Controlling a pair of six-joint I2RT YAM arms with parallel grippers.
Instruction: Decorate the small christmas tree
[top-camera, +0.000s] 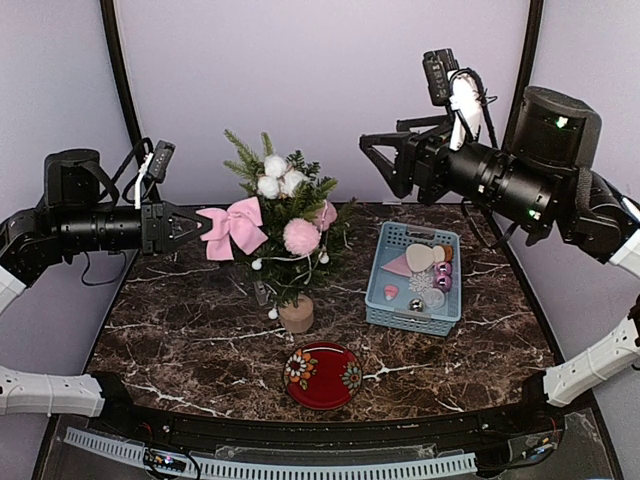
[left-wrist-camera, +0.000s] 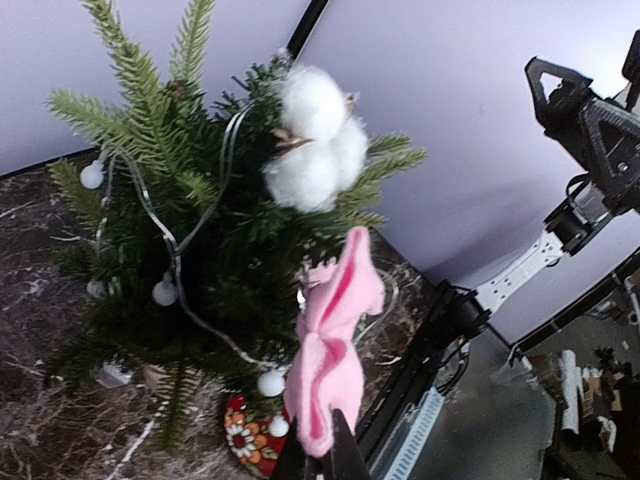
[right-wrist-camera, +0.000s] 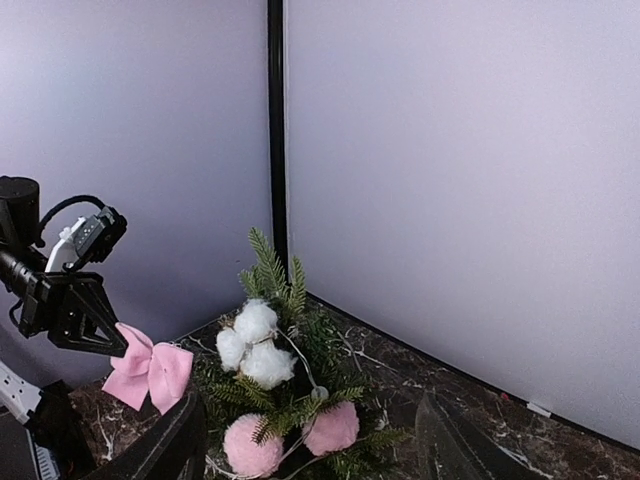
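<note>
Two arms extended over dark marbled desk (top-camera: 180, 340). Near desk centre, small christmas tree (top-camera: 300, 205) stood upright on wood stump, strung with white beads. Up right of tree, right hand (top-camera: 380, 167) hovered, fingers spread, gripping nothing. Right of tree sat blue basket (top-camera: 378, 290) of ornaments; red plate (top-camera: 322, 375) in front. At tree's left side, left hand (top-camera: 203, 228) pinched shut on pink bow (top-camera: 233, 227). In branches hung white cotton puffs (top-camera: 277, 177) and pink pompoms (top-camera: 301, 236).

Cloth bow (top-camera: 232, 228), wooden tree base (top-camera: 296, 316), glossy table (top-camera: 180, 340)
</note>
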